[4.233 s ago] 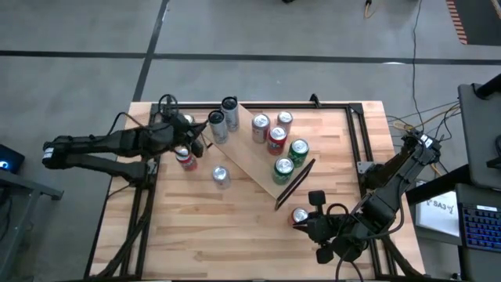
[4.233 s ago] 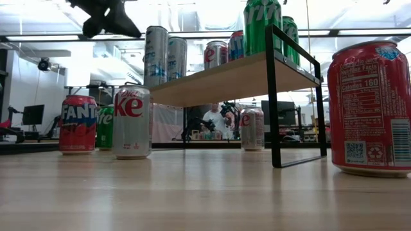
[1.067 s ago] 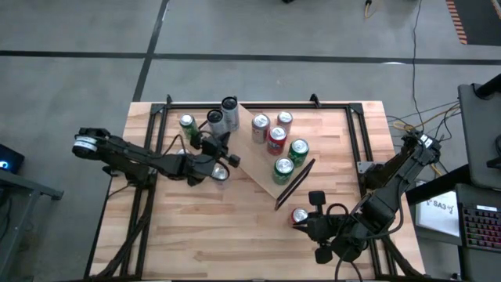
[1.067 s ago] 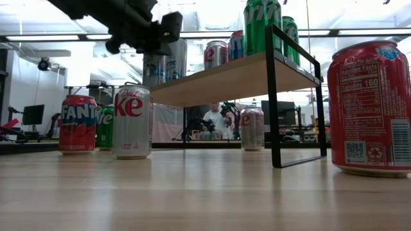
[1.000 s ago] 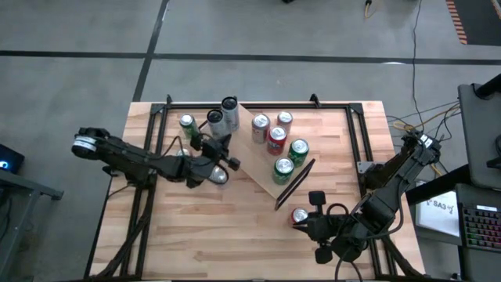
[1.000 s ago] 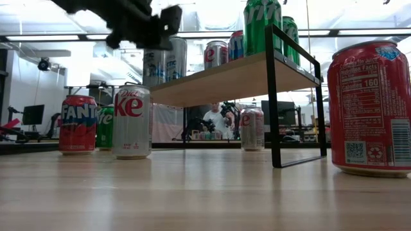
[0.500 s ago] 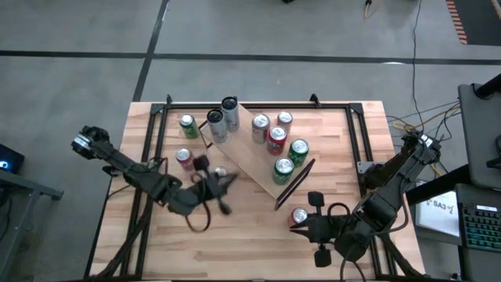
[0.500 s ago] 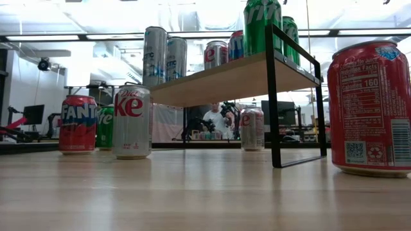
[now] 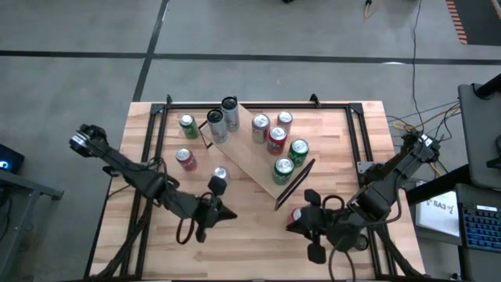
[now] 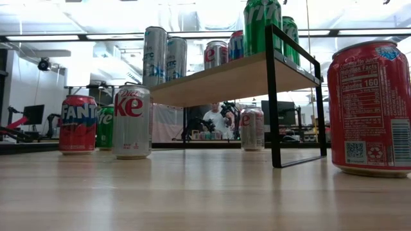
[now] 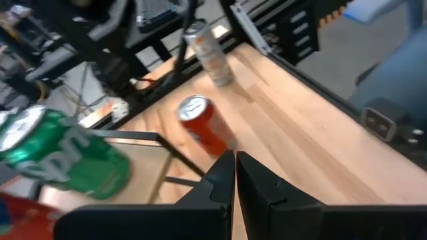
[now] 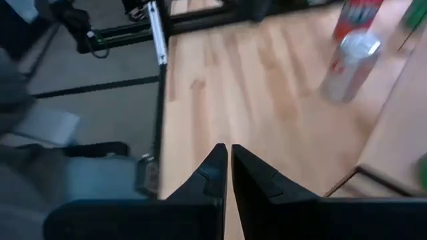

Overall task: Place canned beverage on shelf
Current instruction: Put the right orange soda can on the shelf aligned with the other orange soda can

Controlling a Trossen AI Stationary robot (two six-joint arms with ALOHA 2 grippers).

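Dark left tool [image 9: 221,213] clenched and empty over the front of the desk [image 9: 250,243], right tool [image 9: 296,225] clenched, empty, high above the table near a red can [image 9: 298,213], silver can [image 9: 220,177] standing near the shelf [image 9: 258,160], six cans on the shelf

Shelf [image 9: 262,160] set slantwise in the middle of the table [image 9: 250,235], cans on it and around it.

Six cans stand on the shelf: two at its far left end [image 9: 223,117], four [image 9: 278,141] toward its right end. On the table left of it stand three more cans [image 9: 188,153]. One can [image 9: 297,213] stands near the shelf's right end frame, toward the table's front right.
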